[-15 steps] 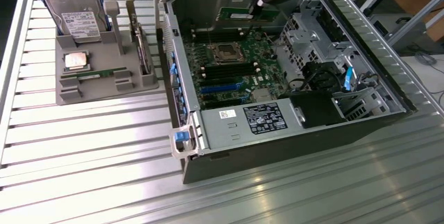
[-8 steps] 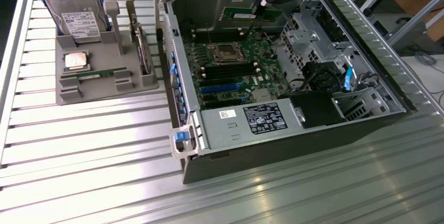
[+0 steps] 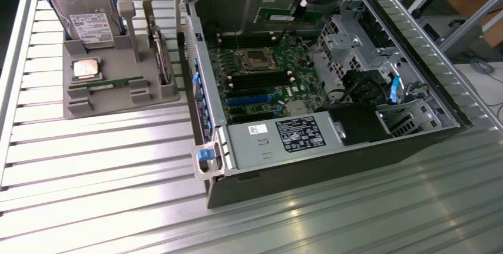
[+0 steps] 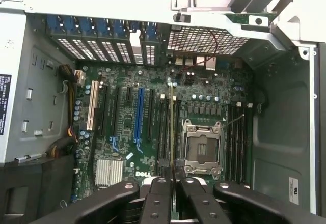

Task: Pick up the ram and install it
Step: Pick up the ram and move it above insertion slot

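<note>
Open computer case (image 3: 206,124), motherboard exposed, CPU socket (image 4: 202,147) mid-board. Black memory slots (image 4: 237,132) run just beside the socket on both flanks. A blue expansion slot (image 4: 138,114) and a finned heatsink (image 4: 109,172) lie farther off. A metal drive cage (image 3: 346,36) stands near the socket. A grey holder (image 3: 102,98), well apart from the socket and outside the case, carries a second stick (image 3: 106,84).

The ram (image 3: 287,13) hangs above the board, just beside the socket, over the slot bank on the blue-slot side. It is a long, thin green strip, seen edge-on from the wrist. The gripper (image 4: 173,193) fingers are closed on its upper edge.
</note>
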